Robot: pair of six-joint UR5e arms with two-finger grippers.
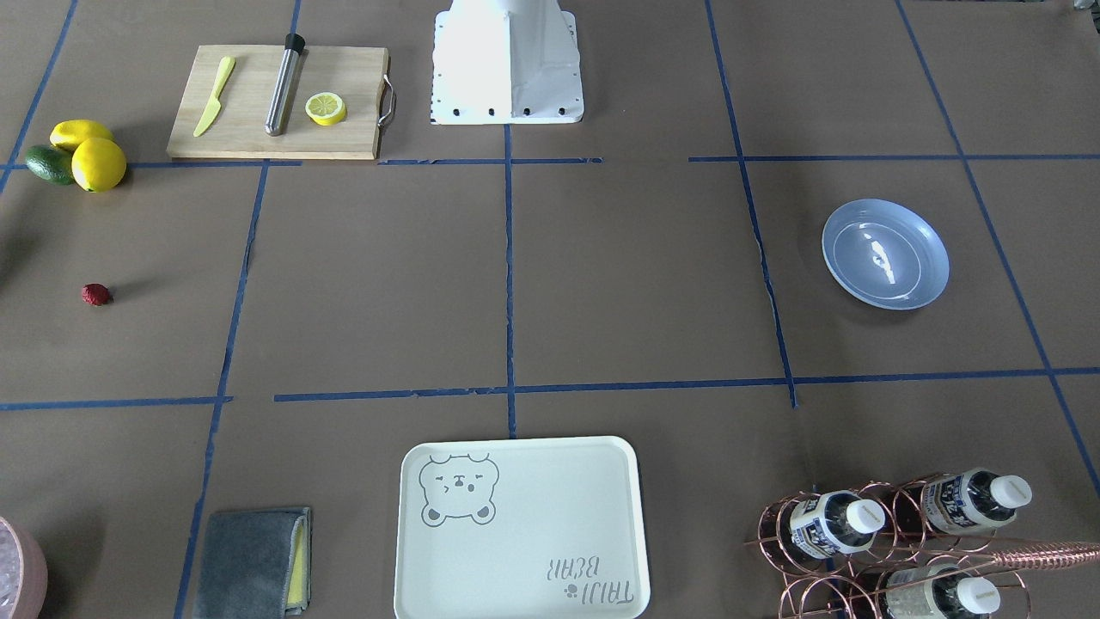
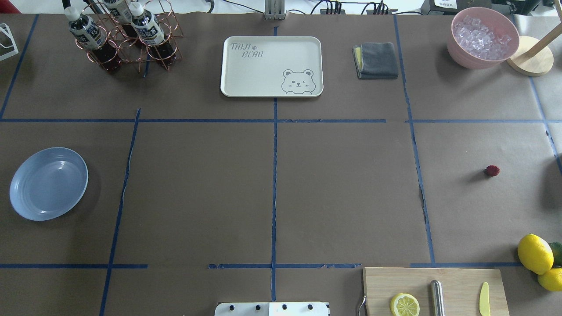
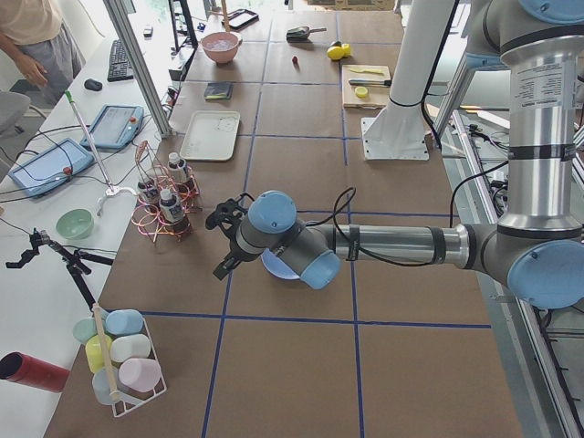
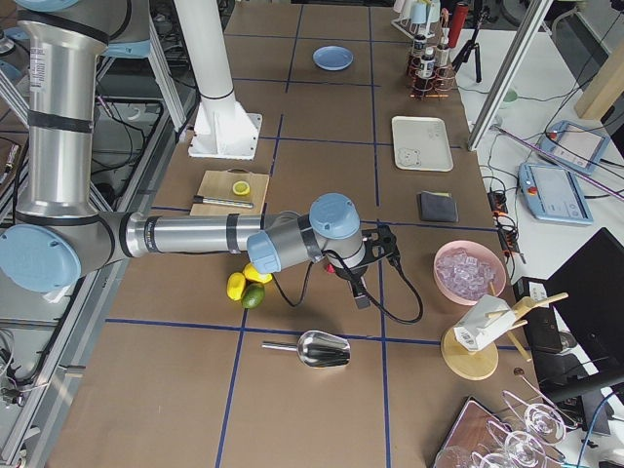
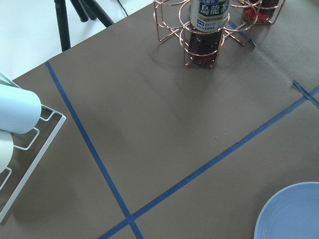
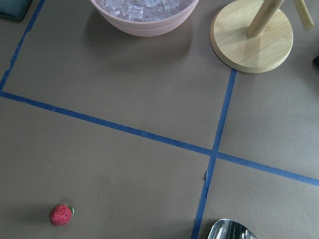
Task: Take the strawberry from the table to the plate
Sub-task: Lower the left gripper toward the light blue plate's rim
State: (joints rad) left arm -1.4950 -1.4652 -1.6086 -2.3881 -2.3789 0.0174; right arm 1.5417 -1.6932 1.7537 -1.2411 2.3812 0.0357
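Observation:
The strawberry (image 1: 96, 294) (image 2: 492, 170) (image 6: 61, 214) is a small dark-red berry lying alone on the brown table (image 2: 197, 184), on the robot's right side. At the opposite end rests the pale blue plate (image 1: 885, 254) (image 2: 48, 183) (image 5: 294, 214), with nothing on it. My left gripper (image 3: 225, 243) shows only in the exterior left view, hovering beside the plate; it is open. My right gripper (image 4: 376, 263) shows only in the exterior right view, above the strawberry's area, and it is open too.
A cream bear-print tray (image 2: 272, 66), a copper rack of bottles (image 2: 123, 35), a grey cloth (image 2: 376, 60) and a pink bowl of ice (image 2: 483, 37) line the far edge. Lemons (image 2: 534, 253) and a cutting board (image 2: 434, 289) sit near the robot's right. A metal scoop (image 4: 322, 348) lies nearby.

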